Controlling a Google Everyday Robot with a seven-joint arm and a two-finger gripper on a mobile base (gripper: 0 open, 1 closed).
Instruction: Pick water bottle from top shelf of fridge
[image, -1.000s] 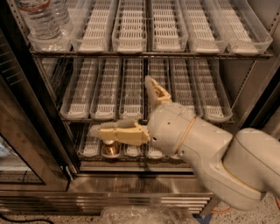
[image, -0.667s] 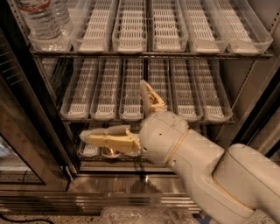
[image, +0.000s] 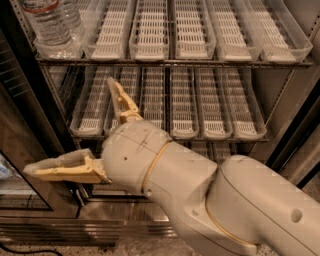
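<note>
The water bottle (image: 50, 22), clear and ribbed with a red label edge, stands in the leftmost lane tray of the top shelf (image: 175, 62), at the upper left of the camera view; its cap is out of view. My gripper (image: 70, 125) is open and empty in front of the middle rack of the fridge (image: 25, 107), well below and slightly right of the bottle. One finger (image: 119, 100) points up, the other (image: 62, 169) points left toward the door frame.
Several empty clear lane trays (image: 195, 30) with white slatted floors fill the top shelf to the right of the bottle. A second rack of trays (image: 215, 110) lies below. My white arm (image: 210, 195) covers the lower racks. The glass door (image: 15, 190) stands at the left.
My gripper and arm have moved left and a little up, and loom larger. The arm now hides the amber jar on the lower rack. The bottle has not moved.
</note>
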